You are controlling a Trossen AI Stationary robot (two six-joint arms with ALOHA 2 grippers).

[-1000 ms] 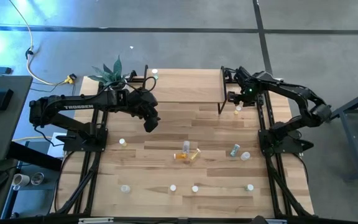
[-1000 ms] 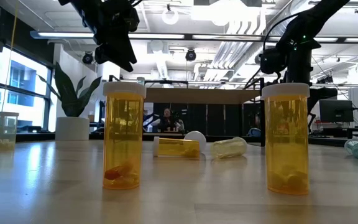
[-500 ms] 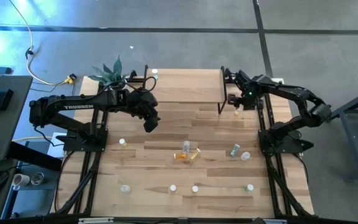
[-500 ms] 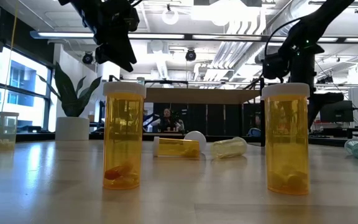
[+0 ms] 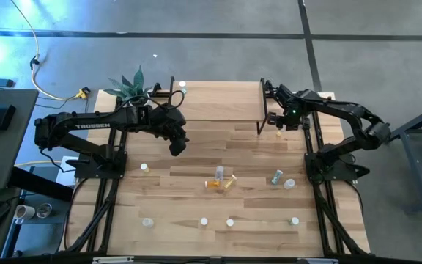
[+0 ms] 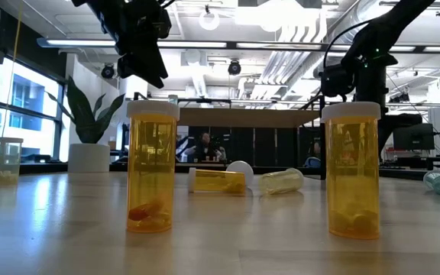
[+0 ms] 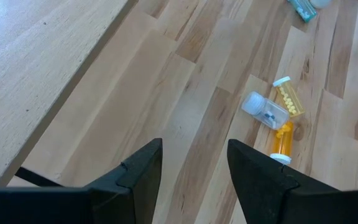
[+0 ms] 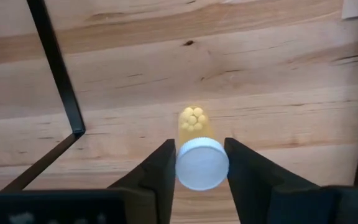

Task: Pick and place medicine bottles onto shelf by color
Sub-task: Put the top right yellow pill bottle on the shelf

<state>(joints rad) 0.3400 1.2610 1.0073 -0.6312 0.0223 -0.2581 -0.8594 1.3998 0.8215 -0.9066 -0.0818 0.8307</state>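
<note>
the right claw (image 8: 201, 165) is clenched on a yellow bottle (image 8: 196, 124), its two fingers (image 8: 160, 171) pressed against either side of the white cap (image 8: 202, 163). the bottle still stands cap-up between them, with yellow pills visible through its wall, and its base rests on the desk (image 8: 166, 81). just beside this claw stands a thin black leg (image 8: 58, 74) of the shelf (image 5: 215, 101); in the high view the right claw (image 5: 279, 125) sits at the shelf's right end, next to that leg, with the wooden top just to its inner side.

the left claw (image 7: 194, 180) hangs released and empty above the desk, its fingers parted with bare planks showing between them. ahead of it and well apart lies a small cluster of three bottles touching one another: a clear bottle (image 7: 265, 111) on its side, a pale yellow bottle (image 7: 288, 98) beside it, and an orange bottle (image 7: 281, 140) just below them. in the high view the left claw (image 5: 177, 143) is near the shelf's front left corner, with the shelf edge just behind it.

further from both claws, single bottles stand scattered along the near part of the desk. in the low view two upright orange bottles (image 6: 152, 168) stand closest to the camera, and a potted plant (image 5: 130, 86) sits behind the left claw at the desk's far corner.
</note>
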